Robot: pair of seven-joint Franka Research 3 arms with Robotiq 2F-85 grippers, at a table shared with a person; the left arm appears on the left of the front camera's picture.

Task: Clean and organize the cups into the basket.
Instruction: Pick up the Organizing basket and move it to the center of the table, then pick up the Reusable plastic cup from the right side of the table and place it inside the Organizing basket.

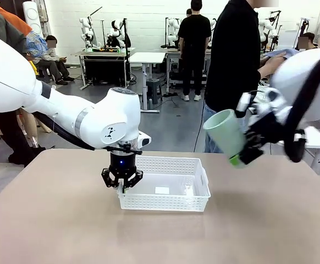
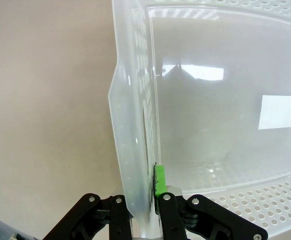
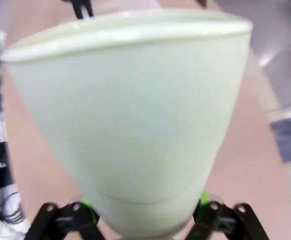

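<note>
A pale mint green cup (image 1: 225, 133) hangs tilted in the air right of the basket, mouth up and to the left. My right gripper (image 1: 241, 156) is shut on its narrow base. In the right wrist view the cup (image 3: 130, 110) swells between the two fingers, with my right gripper (image 3: 143, 217) clasping its lower end. The white basket (image 1: 165, 204) sits mid-table with nothing in it but a small white label. My left gripper (image 1: 122, 183) points straight down, shut on the basket's left wall. The left wrist view shows that wall (image 2: 133, 125) pinched in my left gripper (image 2: 144, 202), one green pad (image 2: 159, 180) inside.
The tan table (image 1: 55, 231) spreads bare in front of and beside the basket. At the far edge a person in black (image 1: 234, 55) stands close behind my right arm, one hand (image 1: 272, 64) on a bluish cloth.
</note>
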